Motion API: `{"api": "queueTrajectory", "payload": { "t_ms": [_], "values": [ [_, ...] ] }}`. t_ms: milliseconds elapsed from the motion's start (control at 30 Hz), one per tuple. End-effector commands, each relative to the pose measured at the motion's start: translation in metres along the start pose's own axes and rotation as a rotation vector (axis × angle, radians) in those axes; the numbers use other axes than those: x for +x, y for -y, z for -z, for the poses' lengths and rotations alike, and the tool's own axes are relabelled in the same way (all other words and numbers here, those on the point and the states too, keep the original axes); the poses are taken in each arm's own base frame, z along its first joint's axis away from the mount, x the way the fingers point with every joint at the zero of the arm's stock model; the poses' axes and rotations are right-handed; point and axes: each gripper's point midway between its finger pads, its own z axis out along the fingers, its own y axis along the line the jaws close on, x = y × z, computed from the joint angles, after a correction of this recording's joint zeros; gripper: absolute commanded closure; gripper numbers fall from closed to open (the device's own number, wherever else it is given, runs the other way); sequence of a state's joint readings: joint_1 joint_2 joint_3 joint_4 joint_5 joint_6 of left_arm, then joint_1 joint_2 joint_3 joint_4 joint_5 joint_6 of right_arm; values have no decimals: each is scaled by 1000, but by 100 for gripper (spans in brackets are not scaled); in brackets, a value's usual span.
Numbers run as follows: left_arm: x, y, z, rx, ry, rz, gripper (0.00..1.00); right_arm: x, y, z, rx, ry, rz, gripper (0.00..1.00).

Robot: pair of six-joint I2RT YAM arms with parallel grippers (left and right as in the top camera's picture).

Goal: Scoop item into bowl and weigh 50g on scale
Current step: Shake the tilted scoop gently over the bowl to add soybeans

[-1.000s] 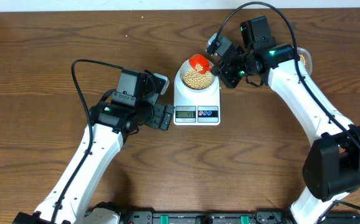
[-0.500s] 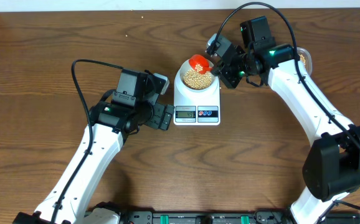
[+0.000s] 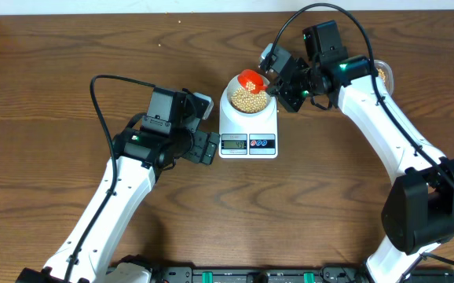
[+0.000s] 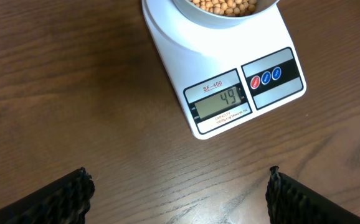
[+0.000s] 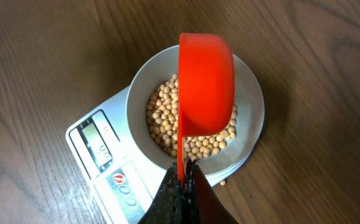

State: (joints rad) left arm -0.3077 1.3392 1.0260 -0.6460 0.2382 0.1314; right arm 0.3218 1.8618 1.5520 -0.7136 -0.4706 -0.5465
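The white bowl [image 3: 248, 100] holds tan beans [image 3: 249, 99] and stands on the white scale [image 3: 248, 134]. The scale's display [image 4: 222, 102] reads 49 in the left wrist view. My right gripper [image 5: 184, 177] is shut on the handle of an orange-red scoop [image 5: 206, 84], tipped on its side over the bowl [image 5: 247, 93] and its beans [image 5: 161, 115]. In the overhead view the scoop [image 3: 250, 79] hangs over the bowl's far rim. My left gripper [image 4: 177, 193] is open and empty, just left of the scale's front.
One loose bean [image 5: 223, 182] lies on the table beside the scale's edge. A container with beans [image 3: 383, 75] shows behind the right arm at the right. The scale's buttons [image 4: 266, 77] are to the right of its display.
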Motion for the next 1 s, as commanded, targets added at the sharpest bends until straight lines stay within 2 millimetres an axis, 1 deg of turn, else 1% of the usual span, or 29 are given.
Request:
{"api": "queueTrajectory", "payload": {
  "t_ms": [0,767,867,967],
  "values": [
    [2,0,-1,7,-5,1,9,-13,0,12,17,32,57,99],
    [2,0,-1,7,-5,1,9,-14,2,12,26,36,129,99],
    [2,0,-1,7,-5,1,9,-13,1,12,23,31,124,99],
    [2,0,-1,7,-5,1,9,-14,-1,12,10,36,72,99]
  ]
}}
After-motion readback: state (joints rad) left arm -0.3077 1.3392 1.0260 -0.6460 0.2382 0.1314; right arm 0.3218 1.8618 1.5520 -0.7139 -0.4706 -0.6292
